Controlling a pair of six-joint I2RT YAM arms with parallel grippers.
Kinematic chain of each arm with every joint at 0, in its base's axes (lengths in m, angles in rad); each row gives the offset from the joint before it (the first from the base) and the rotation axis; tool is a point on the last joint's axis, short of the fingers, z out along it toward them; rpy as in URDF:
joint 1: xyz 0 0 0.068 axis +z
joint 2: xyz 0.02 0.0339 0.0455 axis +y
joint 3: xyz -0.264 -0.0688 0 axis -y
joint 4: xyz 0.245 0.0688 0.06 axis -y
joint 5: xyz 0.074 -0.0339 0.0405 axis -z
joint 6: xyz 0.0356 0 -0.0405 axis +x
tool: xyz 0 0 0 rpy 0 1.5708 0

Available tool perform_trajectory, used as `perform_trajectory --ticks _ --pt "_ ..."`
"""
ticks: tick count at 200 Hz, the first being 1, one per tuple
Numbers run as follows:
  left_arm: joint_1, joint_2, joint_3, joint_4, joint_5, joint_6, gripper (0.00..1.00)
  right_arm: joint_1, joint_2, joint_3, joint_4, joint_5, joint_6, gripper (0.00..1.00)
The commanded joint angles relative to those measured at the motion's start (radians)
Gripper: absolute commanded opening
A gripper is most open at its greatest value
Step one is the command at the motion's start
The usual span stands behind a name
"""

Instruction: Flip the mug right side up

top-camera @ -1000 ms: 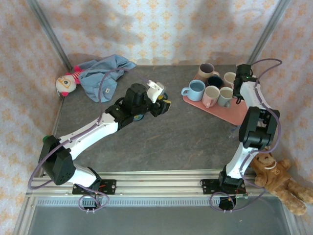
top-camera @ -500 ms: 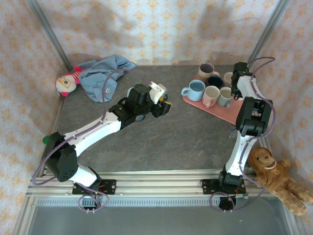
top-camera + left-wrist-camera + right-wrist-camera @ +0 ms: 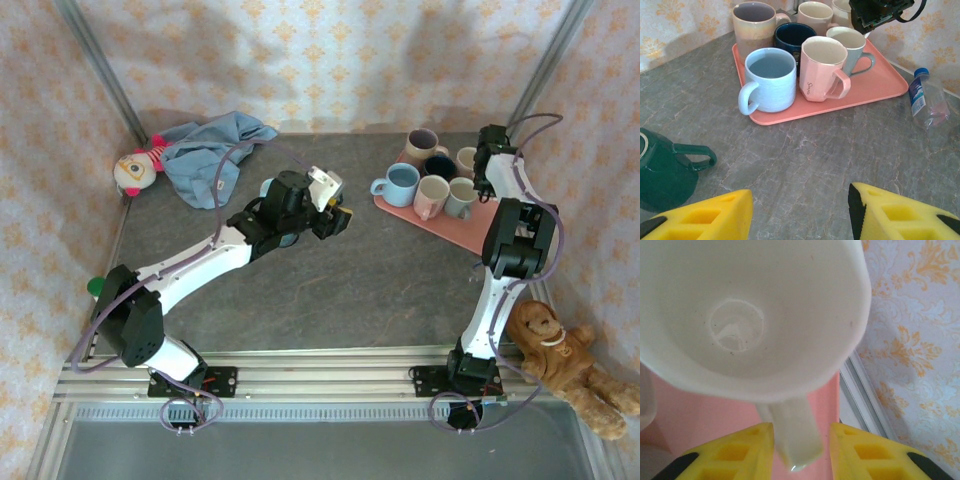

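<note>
A cream mug (image 3: pixel 740 315) stands upright on the pink tray (image 3: pixel 685 420), its mouth facing the right wrist camera. My right gripper (image 3: pixel 801 450) is open astride the mug's handle (image 3: pixel 792 435), with a gap showing on the right side. From above, that gripper (image 3: pixel 482 165) sits at the tray's far right corner beside the cream mug (image 3: pixel 468 159). My left gripper (image 3: pixel 800 215) hangs open over bare table, nothing between its fingers. A dark green mug (image 3: pixel 665 172) sits on the table to its left; I cannot tell which way up it is.
The tray (image 3: pixel 875 82) also carries blue (image 3: pixel 770 77), pink (image 3: pixel 822 62), grey-green (image 3: pixel 852 42), navy and tan mugs. A small plastic bottle (image 3: pixel 925 100) lies in front of the tray. A blue cloth (image 3: pixel 215 150) and a doll (image 3: pixel 135 170) lie at back left, and a teddy bear (image 3: pixel 565 360) at front right.
The right gripper's fingers have parted off the cream mug's handle. The right arm drew back toward the far corner. The left arm shifted slightly toward the tray.
</note>
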Motion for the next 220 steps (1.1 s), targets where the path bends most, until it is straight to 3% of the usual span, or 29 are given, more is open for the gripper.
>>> perform_trajectory --ticks 1,26,59,95,121,175,198,220 --pt "0.005 0.007 0.039 -0.015 -0.027 -0.002 0.54 -0.006 -0.107 0.008 -0.005 0.031 0.016 0.36" --pt "0.005 -0.001 0.043 -0.016 -0.074 -0.030 0.54 -0.007 -0.189 -0.043 -0.011 0.033 0.056 0.40" --pt "0.004 -0.014 0.050 -0.056 -0.161 -0.116 0.55 -0.007 -0.354 -0.170 0.006 -0.054 0.092 0.44" --pt "0.019 -0.037 0.041 -0.134 -0.281 -0.268 0.55 0.015 -0.579 -0.375 0.119 -0.391 -0.016 0.49" --pt "0.064 -0.053 0.018 -0.193 -0.288 -0.372 0.55 0.144 -0.642 -0.424 0.111 -0.587 -0.188 0.50" --pt "0.143 -0.116 -0.041 -0.257 -0.292 -0.442 0.55 0.387 -0.609 -0.449 0.245 -0.930 -0.303 0.53" --pt "0.154 -0.142 -0.048 -0.325 -0.337 -0.446 0.55 0.441 -0.547 -0.402 0.246 -0.982 -0.304 0.53" --pt "0.158 -0.132 -0.023 -0.452 -0.409 -0.497 0.55 0.472 -0.500 -0.342 0.198 -0.956 -0.271 0.53"
